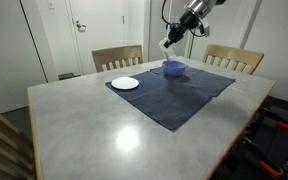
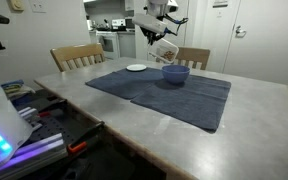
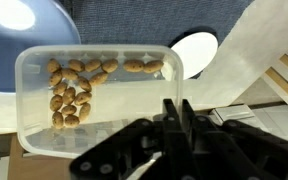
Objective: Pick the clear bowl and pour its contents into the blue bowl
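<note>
- Grey table (image 1: pixel 134 135) fills the foreground in both exterior views, its top pale and glossy.
- Dark blue cloth mat (image 1: pixel 179 98) lies spread on the far half of the table.
- Two wooden chairs (image 1: pixel 117 57) stand at the far edge.
- Robot arm (image 1: pixel 196 10) reaches down from above the mat.
- Its gripper (image 3: pixel 180 108) has its fingers (image 3: pixel 173 118) clenched on one wall of the clear bowl (image 3: pixel 94 95), which hangs tilted in the air, just above and beside the blue bowl (image 2: pixel 175 74).
- Blue bowl rests on the mat; in the wrist view it lies past the clear bowl's far corner.
- White plate (image 1: pixel 125 83) sits on the mat's corner, apart from both bowls.
- Brown nuts (image 3: pixel 69 95) lie bunched at one end of the clear bowl, with a row along its far wall.
</note>
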{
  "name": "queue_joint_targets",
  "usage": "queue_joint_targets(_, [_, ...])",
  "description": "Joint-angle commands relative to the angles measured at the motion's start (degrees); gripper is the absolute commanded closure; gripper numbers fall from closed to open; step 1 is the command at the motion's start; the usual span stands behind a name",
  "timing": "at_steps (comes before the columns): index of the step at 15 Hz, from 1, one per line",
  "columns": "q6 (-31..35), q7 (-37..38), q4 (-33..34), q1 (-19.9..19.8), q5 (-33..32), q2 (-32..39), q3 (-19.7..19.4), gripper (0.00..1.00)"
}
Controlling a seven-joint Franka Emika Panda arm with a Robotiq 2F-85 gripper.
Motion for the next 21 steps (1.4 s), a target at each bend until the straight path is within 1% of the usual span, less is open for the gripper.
queue_joint_targets(1, [1.0, -9.0, -2.7, -1.4, 7.3, -2.5, 0.5, 0.98])
queue_joint_targets(5, [0.1, -15.0, -3.2, -2.0, 13.3, -3.1, 0.1, 0.98])
queue_joint_targets(10, [-3.9, -15.1, -4.4, -3.1, 19.2, -4.3, -0.2, 0.98])
queue_joint_targets(11, [-4.9, -15.9, -4.4, -0.4, 21.0, -4.4, -3.3, 0.98])
queue_joint_targets(13, [-6.2, -18.0, -4.8, 0.2, 23.7, -4.7, -4.6, 0.98])
queue_joint_targets(16, [-9.2, -23.6, -5.4, 0.5, 28.0, -5.0, -6.8, 0.98])
queue_joint_targets(21, [-14.3, -30.3, -6.6, 0.6, 32.8, -4.5, -9.6, 0.98])
